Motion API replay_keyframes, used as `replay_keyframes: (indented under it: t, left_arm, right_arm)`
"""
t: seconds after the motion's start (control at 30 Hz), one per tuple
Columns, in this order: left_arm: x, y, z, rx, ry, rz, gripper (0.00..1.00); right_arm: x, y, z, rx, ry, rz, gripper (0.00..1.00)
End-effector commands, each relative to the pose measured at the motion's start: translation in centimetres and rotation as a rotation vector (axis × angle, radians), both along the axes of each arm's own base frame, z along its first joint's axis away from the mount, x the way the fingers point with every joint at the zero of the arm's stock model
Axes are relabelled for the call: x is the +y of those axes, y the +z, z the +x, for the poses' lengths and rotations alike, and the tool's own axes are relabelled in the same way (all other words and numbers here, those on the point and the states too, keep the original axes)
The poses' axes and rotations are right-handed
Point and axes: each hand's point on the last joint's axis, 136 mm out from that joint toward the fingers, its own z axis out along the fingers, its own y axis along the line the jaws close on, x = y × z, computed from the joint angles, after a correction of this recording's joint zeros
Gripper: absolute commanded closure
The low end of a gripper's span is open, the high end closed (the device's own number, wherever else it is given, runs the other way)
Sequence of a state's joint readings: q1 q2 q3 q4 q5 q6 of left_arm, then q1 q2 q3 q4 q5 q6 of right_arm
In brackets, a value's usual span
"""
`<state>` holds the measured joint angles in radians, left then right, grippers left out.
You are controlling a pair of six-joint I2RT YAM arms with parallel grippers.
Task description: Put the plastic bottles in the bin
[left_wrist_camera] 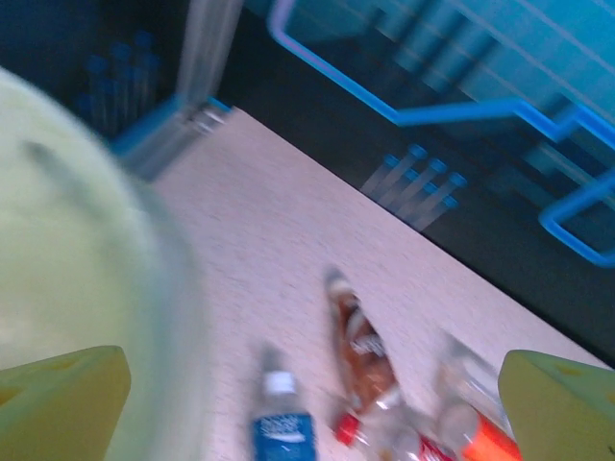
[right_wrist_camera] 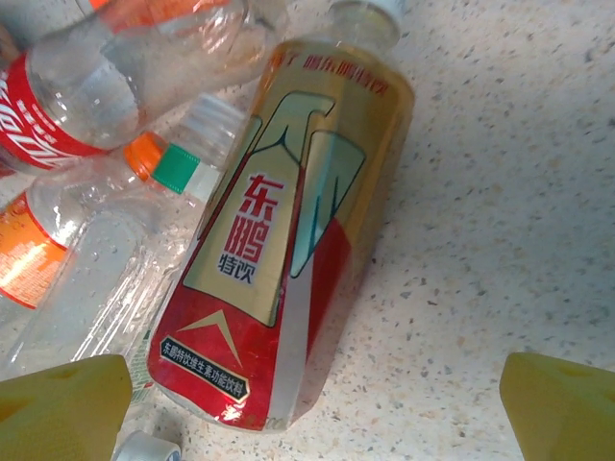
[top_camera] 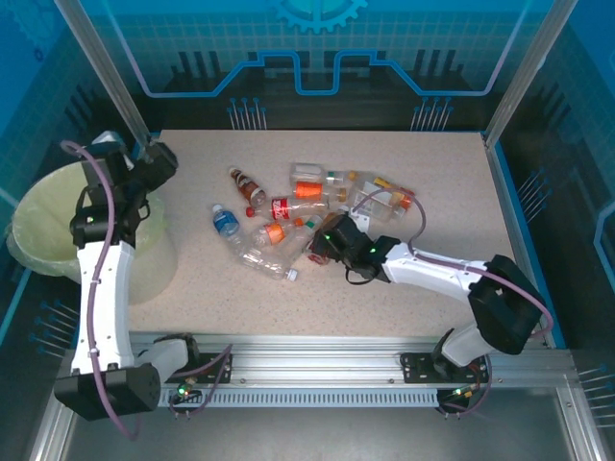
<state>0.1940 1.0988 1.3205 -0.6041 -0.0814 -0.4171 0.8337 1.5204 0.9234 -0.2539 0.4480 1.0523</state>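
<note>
Several plastic bottles [top_camera: 307, 206] lie in a loose pile on the middle of the table. The pale yellow-green bin [top_camera: 48, 226] stands off the table's left edge. My left gripper [top_camera: 161, 158] hovers by the bin's right rim, open and holding nothing. The blurred left wrist view shows the bin [left_wrist_camera: 67, 250], a blue-label bottle [left_wrist_camera: 282, 423] and a brown bottle [left_wrist_camera: 360, 346] beyond the open left gripper [left_wrist_camera: 312, 413]. My right gripper [top_camera: 322, 245] is low at the pile's near side. It stands open [right_wrist_camera: 312, 403] over a lying red-and-gold bottle [right_wrist_camera: 279, 240], its fingers clear of it.
A red-label cola bottle [right_wrist_camera: 58, 106] and an orange-label bottle [right_wrist_camera: 29, 250] crowd the left of the red-and-gold one. Bare speckled tabletop [right_wrist_camera: 480, 240] lies to its right. Metal frame posts [top_camera: 106, 77] stand at the table's far corners.
</note>
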Motion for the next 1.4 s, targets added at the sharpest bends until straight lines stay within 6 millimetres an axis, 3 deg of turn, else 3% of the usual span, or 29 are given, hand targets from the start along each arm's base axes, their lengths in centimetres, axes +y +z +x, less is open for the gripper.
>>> replay_keyframes:
  t: [0.0,0.27,0.37,0.43,0.53,0.77,1.0,1.2,1.37]
  left_arm:
    - [-4.7,2.0,1.1,-0.068,-0.199,-0.035,0.01]
    - [-15.8,2.9,1.5,-0.135,-0.511,-0.081,0.01]
    - [-19.4,1.8,1.6,-0.134,-0.611,-0.101,0.01]
    - [-20.7,0.0,2.0,-0.096,-0.648,-0.098,0.01]
    - [-21.3,-2.6,2.6,-0.030,-0.649,-0.125,0.01]
    - [-21.6,-4.5,2.8,0.011,-0.657,-0.134,0.01]
    - [-21.6,-4.7,2.5,0.017,-0.661,-0.122,0.01]
    - [-21.6,-4.8,2.4,0.019,-0.665,-0.109,0.01]
    - [-22.0,-5.1,2.3,0.030,-0.675,-0.115,0.01]
  right_arm:
    - [1.1,0.7,1.0,-0.027,-0.037,0.002,0.00]
    - [3.2,-1.6,1.7,0.034,0.035,-0.075,0.00]
    - [3.3,-2.5,1.8,0.049,0.029,-0.090,0.00]
    - [3.0,-3.0,1.7,0.058,0.018,-0.109,0.00]
    - [2.2,-3.7,1.5,0.070,-0.002,-0.146,0.00]
    - [0.4,-4.6,0.6,0.093,0.000,-0.220,0.00]
    - [0.6,-3.9,0.8,0.070,0.075,-0.267,0.02]
    - [2.1,-4.4,1.4,0.063,0.193,-0.306,0.03]
    - [1.2,-5.4,1.2,0.092,0.156,-0.343,0.03]
